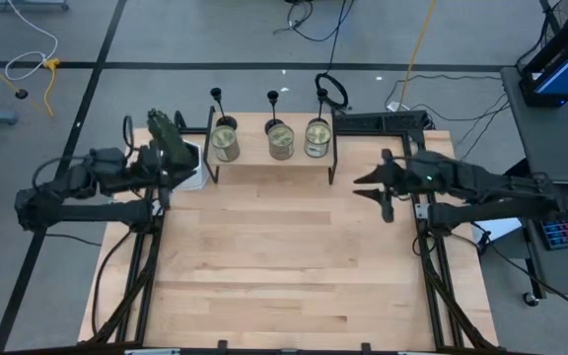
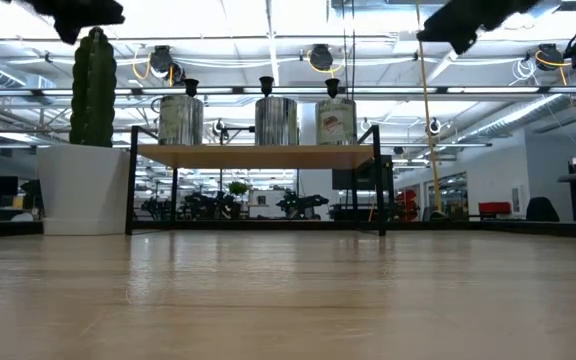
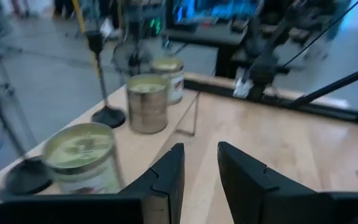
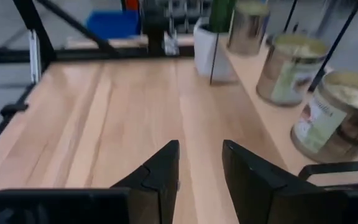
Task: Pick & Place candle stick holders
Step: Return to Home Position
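Observation:
Three black candle stick holders (image 1: 217,99) (image 1: 274,100) (image 1: 321,94) stand by their round bases along the far edge of a low wooden shelf (image 1: 269,170), behind three greenish-gold jars (image 1: 281,141). In the left wrist view one holder's base (image 3: 107,116) and a second base (image 3: 27,177) rest on the shelf. In the low view their cups (image 2: 265,84) show above the jars. My left gripper (image 1: 166,173) hovers open at the shelf's left end, beside the plant. My right gripper (image 1: 365,187) hovers open to the right of the shelf. Both are empty.
A green plant in a white pot (image 1: 187,160) stands at the shelf's left end, close to my left gripper. The shelf has thin black metal legs (image 2: 130,180). Bare wooden table (image 1: 284,266) stretches from the shelf toward the near edge.

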`<state>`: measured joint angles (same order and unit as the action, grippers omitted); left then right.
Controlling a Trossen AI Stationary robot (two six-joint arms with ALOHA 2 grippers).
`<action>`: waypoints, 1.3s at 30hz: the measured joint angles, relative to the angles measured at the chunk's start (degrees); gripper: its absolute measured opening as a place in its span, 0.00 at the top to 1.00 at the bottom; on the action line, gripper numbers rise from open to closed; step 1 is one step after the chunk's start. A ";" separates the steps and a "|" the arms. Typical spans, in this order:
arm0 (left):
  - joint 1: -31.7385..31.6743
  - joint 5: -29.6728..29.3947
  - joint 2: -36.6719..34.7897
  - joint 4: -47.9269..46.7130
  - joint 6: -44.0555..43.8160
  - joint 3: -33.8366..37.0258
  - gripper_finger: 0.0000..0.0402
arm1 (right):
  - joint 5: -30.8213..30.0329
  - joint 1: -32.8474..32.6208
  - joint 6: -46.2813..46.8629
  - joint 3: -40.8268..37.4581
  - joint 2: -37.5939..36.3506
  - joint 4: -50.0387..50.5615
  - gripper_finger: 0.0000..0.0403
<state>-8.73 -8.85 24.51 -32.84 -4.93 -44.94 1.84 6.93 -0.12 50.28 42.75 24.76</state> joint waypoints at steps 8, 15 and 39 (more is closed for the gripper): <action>1.73 6.73 -13.17 18.59 6.63 19.55 0.74 | 5.33 -0.32 -3.88 -20.24 -16.09 -21.05 0.72; 1.84 11.77 -18.76 32.13 8.22 32.46 0.74 | 5.80 -0.30 -3.46 -34.23 -26.21 -30.06 0.72; 2.20 11.94 -21.15 43.21 5.11 44.10 0.74 | 5.43 -0.28 2.10 -43.79 -42.59 -27.11 0.72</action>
<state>-6.53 3.08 3.36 10.37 0.19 -0.84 7.27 6.66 1.99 6.48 0.16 -2.35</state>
